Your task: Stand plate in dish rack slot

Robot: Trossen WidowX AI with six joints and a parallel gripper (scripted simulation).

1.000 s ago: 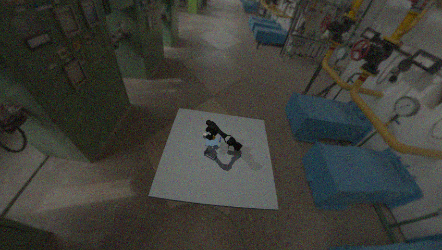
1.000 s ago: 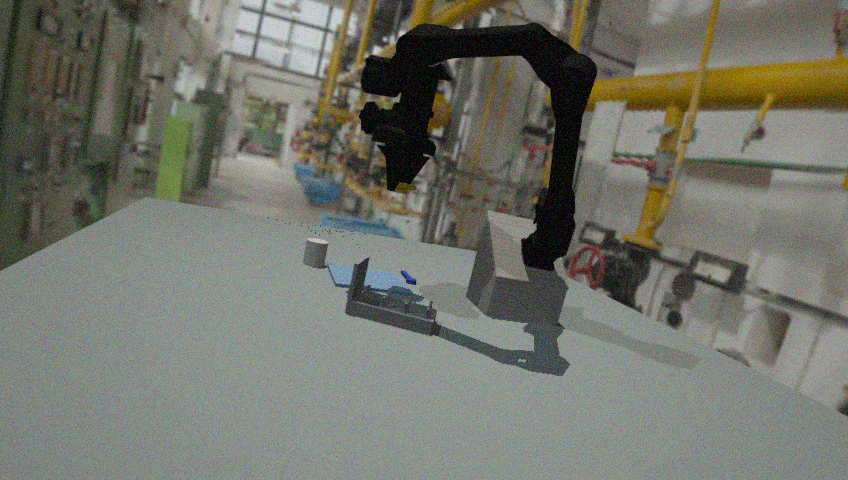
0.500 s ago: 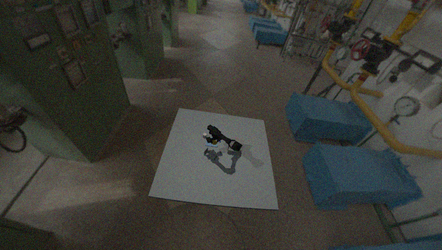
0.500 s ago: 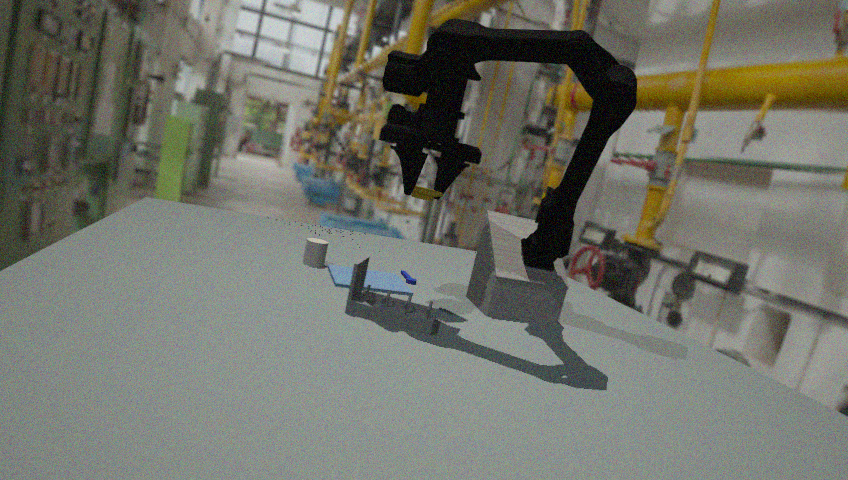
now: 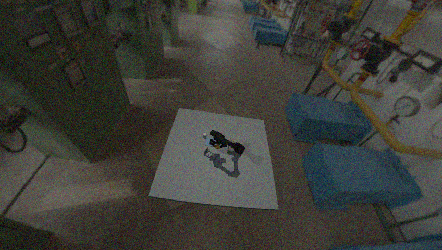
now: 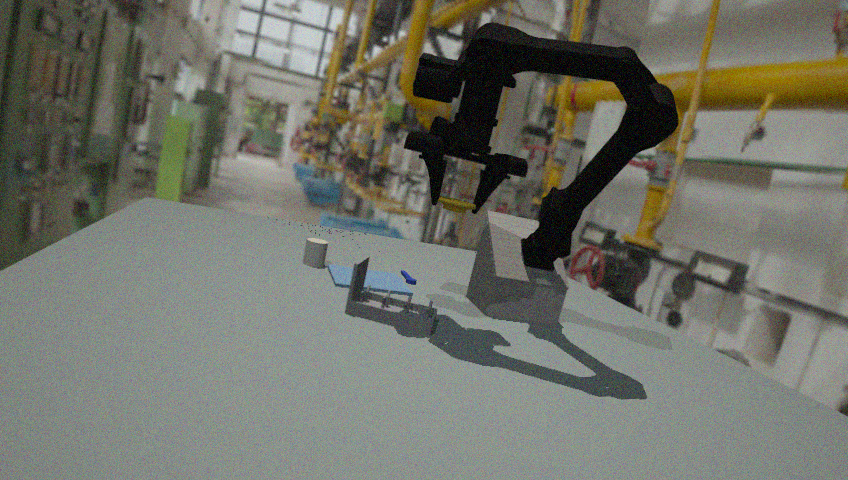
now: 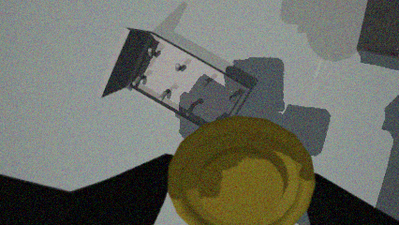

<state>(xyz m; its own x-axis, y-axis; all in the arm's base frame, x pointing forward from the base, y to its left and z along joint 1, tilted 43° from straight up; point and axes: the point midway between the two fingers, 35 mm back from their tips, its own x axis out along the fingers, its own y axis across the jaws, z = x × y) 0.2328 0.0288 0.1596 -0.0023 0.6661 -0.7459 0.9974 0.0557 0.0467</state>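
The round yellow plate [image 5: 217, 146] [image 6: 457, 205] [image 7: 243, 192] is held high above the table, roughly level. My gripper [image 6: 457, 206] [image 7: 239, 172] is shut on it, with one black finger at each side of its rim. The grey dish rack [image 6: 386, 316] [image 7: 123, 63] stands on the table below, with a tall panel at one end and short upright pegs in rows. In the wrist view it lies beyond the plate, up and to the left, and its near corner is close to the plate's outline. The slots in view hold no plate. Shadow covers part of the rack.
A light blue flat square [image 6: 368, 280] lies behind the rack. A pale cylinder [image 6: 315, 253] [image 5: 204, 135] stands past its far left end. A small dark blue item [image 6: 408, 277] is near its right side. The arm's grey base block [image 6: 514, 294] is right of the rack.
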